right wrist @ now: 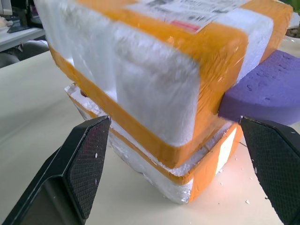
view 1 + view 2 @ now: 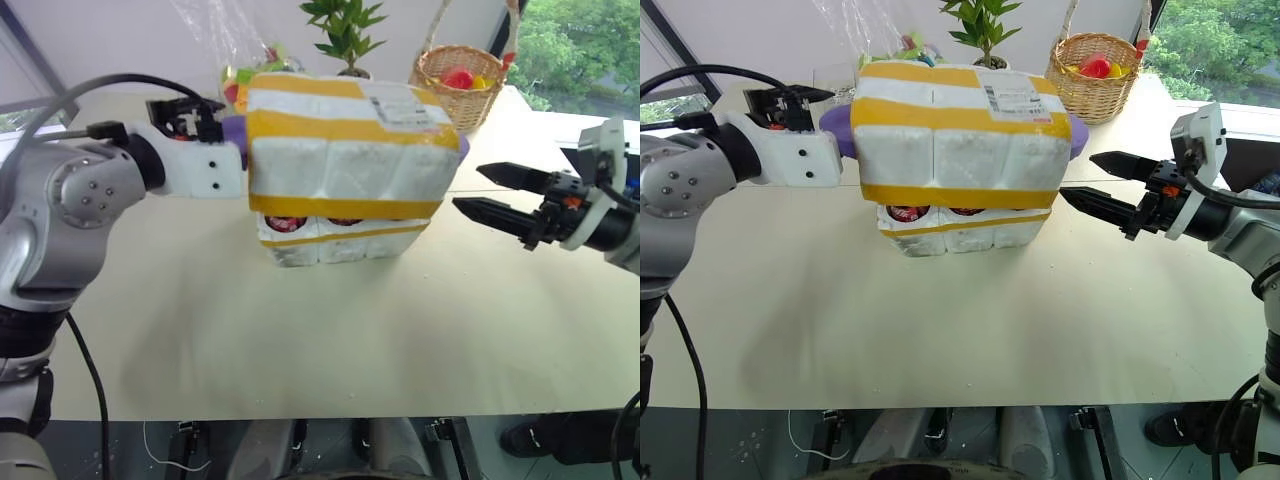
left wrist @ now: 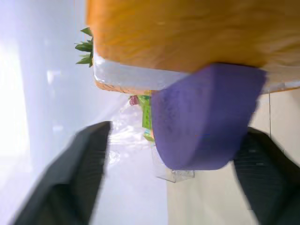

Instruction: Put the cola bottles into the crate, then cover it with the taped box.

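Two foam pieces stand stacked near the middle of the pale tabletop (image 2: 330, 330): the taped box (image 2: 345, 150), white, pebbly and banded in glossy yellow tape with a printed shipping label on top, sits on the crate (image 2: 335, 240), a lower white tray with one yellow band. The box overhangs the crate on its left end and is slightly askew, so a gap along the front shows the red caps of the cola bottles (image 2: 288, 223) in the wells.

Purple foam tabs (image 1: 267, 89), matte and rounded, stick out from both ends of the box. The left gripper (image 3: 168, 173) is level with the left tab, its black fingers spread wide on either side of it without pinching. The right gripper (image 2: 1095, 185) hangs just off the box's right end, its tapered, cross-hatched fingers wide apart and holding nothing.

Bare table lies in front of the stack and toward the near edge. Behind stand a wicker basket (image 2: 455, 80), a potted plant (image 2: 345, 30) and a clear bag (image 2: 240, 70).
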